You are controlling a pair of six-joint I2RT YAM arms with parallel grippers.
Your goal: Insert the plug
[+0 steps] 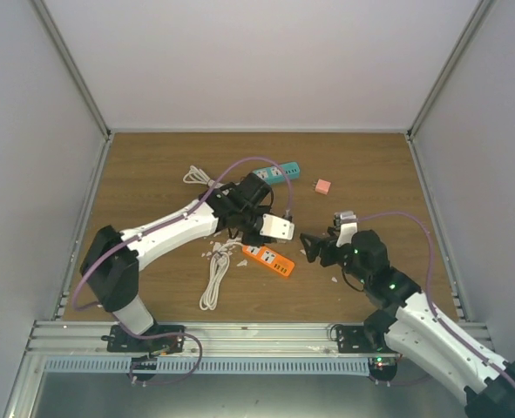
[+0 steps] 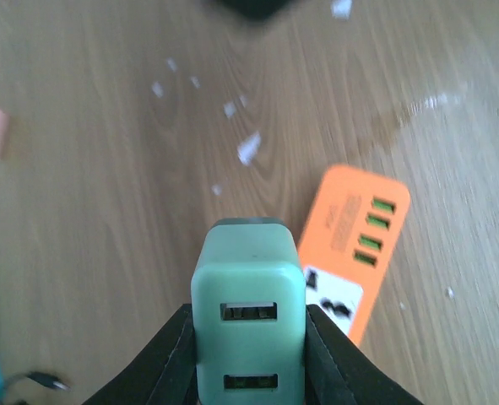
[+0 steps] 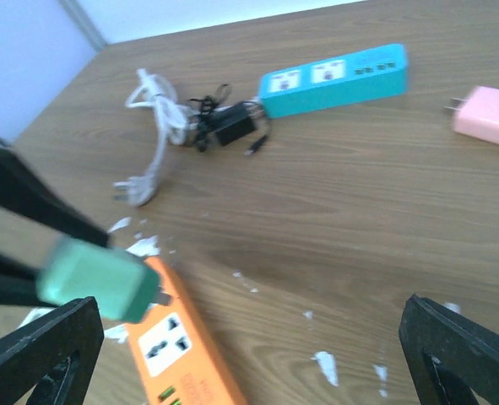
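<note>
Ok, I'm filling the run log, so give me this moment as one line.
left gripper: shut on green plug | plug: close to orange strip, not inserted | right gripper: open, empty

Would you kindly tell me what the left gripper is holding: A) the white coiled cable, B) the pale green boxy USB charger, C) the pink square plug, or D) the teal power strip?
B: the left gripper is closed on the pale green boxy USB charger, as its wrist view shows.
</note>
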